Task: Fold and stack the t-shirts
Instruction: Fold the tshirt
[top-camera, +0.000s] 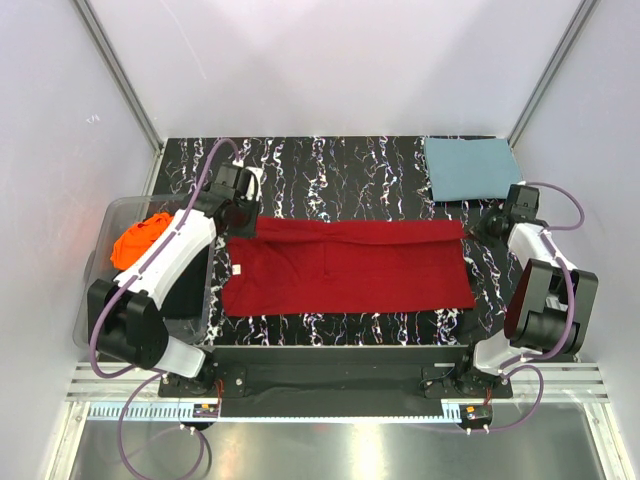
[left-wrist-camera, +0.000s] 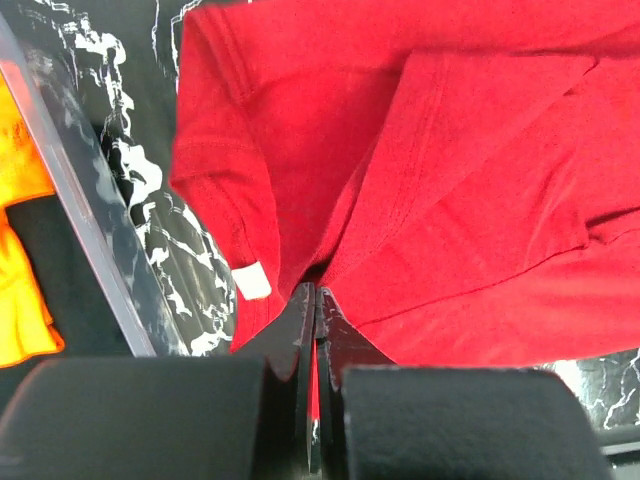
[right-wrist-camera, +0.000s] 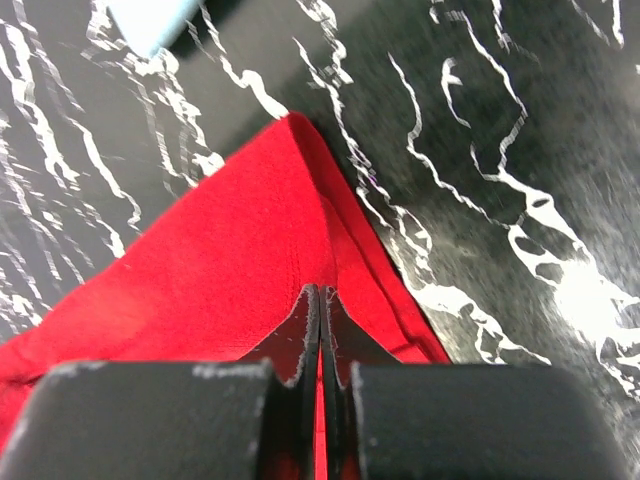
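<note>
From above, the red t-shirt (top-camera: 345, 268) lies spread lengthwise on the bench (top-camera: 330, 160), the teal t-shirt (top-camera: 470, 167) folded at the far right corner, the orange t-shirt (top-camera: 138, 240) in a clear bin (top-camera: 125, 207) at left. Left wrist: the left hand (left-wrist-camera: 316, 298) is pinched shut on a red edge near the white label (left-wrist-camera: 252, 282). Right wrist: the right hand (right-wrist-camera: 320, 298) clamps a corner of the red cloth. It is likely limp and light, and doubled edges should hold best.

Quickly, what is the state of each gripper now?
Left gripper: closed on the red shirt.
Right gripper: closed on the red shirt.
</note>
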